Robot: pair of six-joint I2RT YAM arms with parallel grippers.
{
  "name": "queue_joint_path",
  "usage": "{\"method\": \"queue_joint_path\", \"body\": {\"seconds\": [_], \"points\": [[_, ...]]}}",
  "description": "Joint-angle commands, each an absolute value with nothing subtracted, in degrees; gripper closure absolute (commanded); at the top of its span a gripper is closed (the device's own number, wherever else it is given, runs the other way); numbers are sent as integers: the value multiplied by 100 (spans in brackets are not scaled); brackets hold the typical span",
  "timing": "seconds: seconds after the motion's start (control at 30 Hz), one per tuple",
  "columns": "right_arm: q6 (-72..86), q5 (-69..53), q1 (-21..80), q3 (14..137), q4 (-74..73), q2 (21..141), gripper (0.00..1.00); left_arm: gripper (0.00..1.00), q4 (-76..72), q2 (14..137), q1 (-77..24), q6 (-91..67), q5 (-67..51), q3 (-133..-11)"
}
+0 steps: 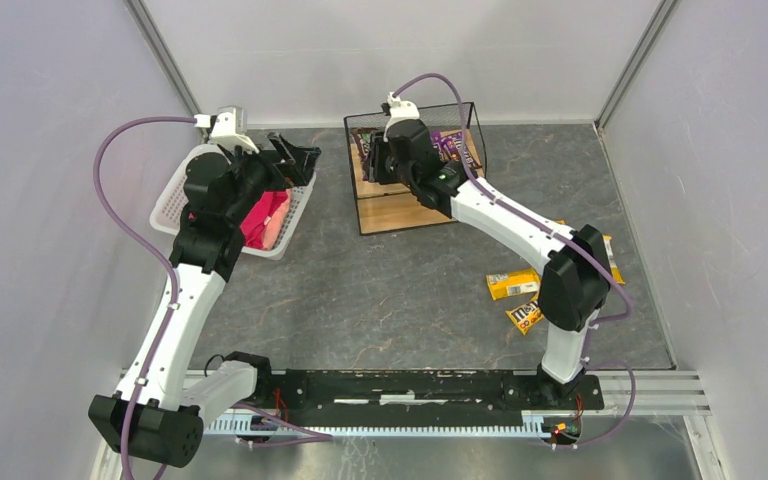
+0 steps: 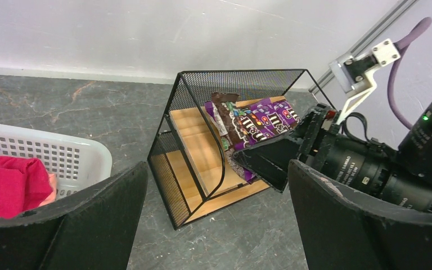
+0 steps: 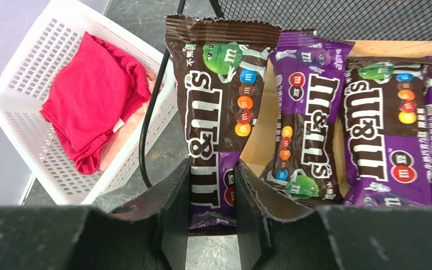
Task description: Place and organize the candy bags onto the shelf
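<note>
The white lattice basket [image 1: 175, 205] sits at the far left with a pink-red cloth [image 1: 265, 218] bundled inside, and just to its right stands the shelf [image 1: 400, 212], wire mesh round its wooden boards. Purple candy bags [image 3: 306, 124] lie side by side on the upper board, glossy faces up. Down on the grey table [image 1: 380, 300], well to the right and near, the yellow candy bags [image 1: 512, 284] lie loose beside the right arm [image 1: 505, 215], one partly hidden behind its elbow. That arm stretches far and leftward across the table, wrist over the shelf, and the right gripper [image 3: 212, 169] is clamped on the near end of a dark candy bag [image 3: 219, 95], which sits at the shelf's left end, partly over the wire rim there. The left arm [image 1: 175, 310] reaches up over the basket, and the left gripper [image 2: 216, 169] hangs with fingers spread wide, holding nothing.
</note>
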State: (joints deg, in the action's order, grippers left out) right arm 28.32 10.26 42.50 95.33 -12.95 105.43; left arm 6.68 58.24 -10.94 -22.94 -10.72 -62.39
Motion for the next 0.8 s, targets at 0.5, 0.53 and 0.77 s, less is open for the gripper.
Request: {"method": "queue_joint_path", "body": {"seconds": [0.5,0.53,0.77], "points": [[3394,2126,4535,10104,-1265,11089,62,0,347,5824,-1070,-2503,-1239,-6214],[3385,2172,4543,10154,-1286,11137,62,0,343,5826,-1066,-2505,-1245,-6214],[3314,2390,4543,10324,-1353,11374,62,0,343,5829,-1065,-2505,-1248,-6214]]}}
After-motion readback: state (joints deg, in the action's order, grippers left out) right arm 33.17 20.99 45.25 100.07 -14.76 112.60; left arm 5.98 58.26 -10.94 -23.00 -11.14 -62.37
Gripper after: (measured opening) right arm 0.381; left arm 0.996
